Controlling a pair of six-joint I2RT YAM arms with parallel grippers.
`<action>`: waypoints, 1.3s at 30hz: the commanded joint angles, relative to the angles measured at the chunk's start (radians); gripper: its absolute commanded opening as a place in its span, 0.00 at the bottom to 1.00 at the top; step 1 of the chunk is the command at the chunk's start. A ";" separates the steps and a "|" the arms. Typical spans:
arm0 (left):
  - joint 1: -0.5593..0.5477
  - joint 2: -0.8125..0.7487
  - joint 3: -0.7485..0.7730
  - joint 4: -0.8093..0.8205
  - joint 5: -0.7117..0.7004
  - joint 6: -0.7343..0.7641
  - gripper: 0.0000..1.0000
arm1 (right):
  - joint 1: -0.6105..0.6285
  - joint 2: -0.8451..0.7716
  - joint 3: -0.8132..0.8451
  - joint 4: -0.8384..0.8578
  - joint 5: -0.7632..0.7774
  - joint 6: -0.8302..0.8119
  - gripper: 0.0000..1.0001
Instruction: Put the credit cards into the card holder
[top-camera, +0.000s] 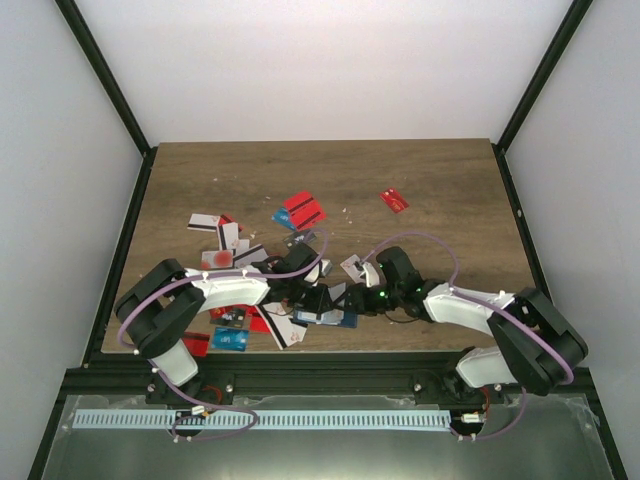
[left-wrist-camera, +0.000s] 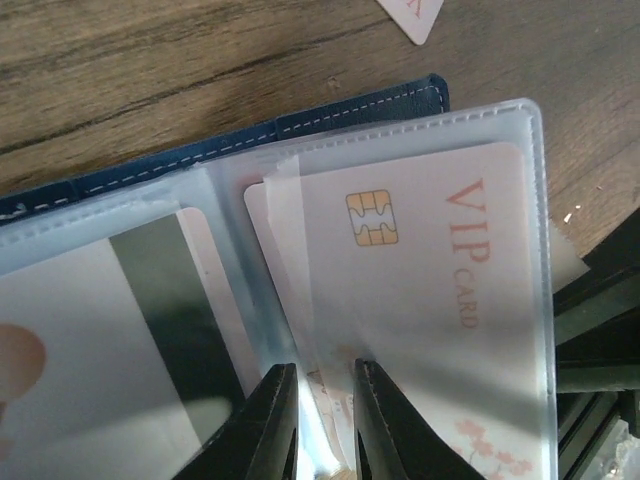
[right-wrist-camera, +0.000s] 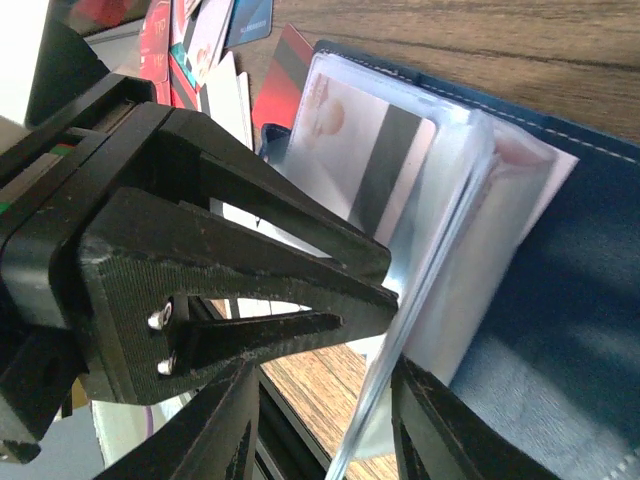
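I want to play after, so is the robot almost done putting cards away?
Not nearly. A striped card and a VIP card already sit in the card holder's clear pockets. The left gripper is at a pocket edge and the right gripper straddles the holder. Many loose cards lie on the table.

L fingers (left-wrist-camera: 270, 425) slightly apart; R fingers (right-wrist-camera: 228, 430) apart.

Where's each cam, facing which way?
Top external: above, behind the bases, looking down on the table; left arm, right arm show.
Left wrist: just above the open card holder, looking down; left end effector at bottom.
Right wrist: low beside the card holder, looking across it; right end effector at bottom, left one ahead.
Shared: both wrists show the striped card.
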 joint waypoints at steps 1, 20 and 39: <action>-0.006 -0.014 -0.022 0.076 0.061 -0.022 0.18 | 0.028 0.035 0.062 0.006 -0.026 -0.030 0.40; -0.001 -0.158 -0.042 0.040 0.011 -0.035 0.17 | 0.101 0.069 0.207 -0.144 0.070 -0.071 0.47; 0.047 -0.467 -0.193 -0.102 -0.177 -0.073 0.14 | 0.226 0.225 0.347 -0.184 0.117 -0.057 0.48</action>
